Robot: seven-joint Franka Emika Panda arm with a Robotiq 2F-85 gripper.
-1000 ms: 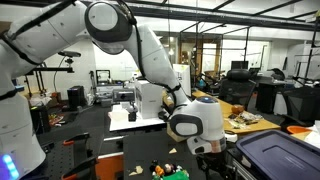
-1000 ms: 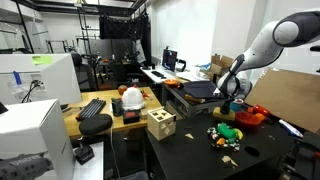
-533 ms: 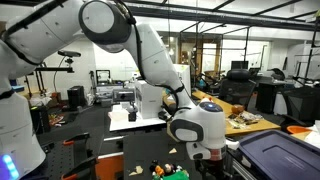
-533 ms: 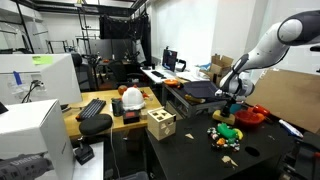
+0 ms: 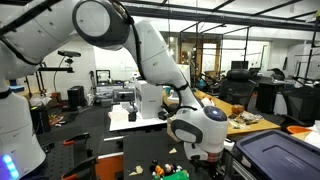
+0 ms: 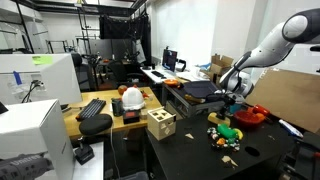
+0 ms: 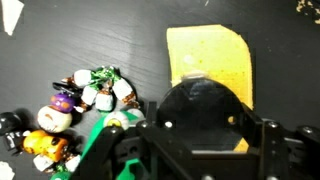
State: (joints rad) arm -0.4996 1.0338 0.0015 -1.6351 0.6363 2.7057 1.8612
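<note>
**Wrist view.** The pincer (image 7: 200, 138) hangs low over the black desk (image 7: 100, 35). Its jaws stand part-way apart on either side of a dark rounded dome-shaped object (image 7: 205, 100). They clamp it. The object sits over the near edge of a thick yellow sponge-like block.

**Hazards.** A loose hold would probably let the dome slip and roll. A sideways drift could drive a finger into the heap of small coloured toys (image 7: 85, 105) just beside it and scatter them.
</note>
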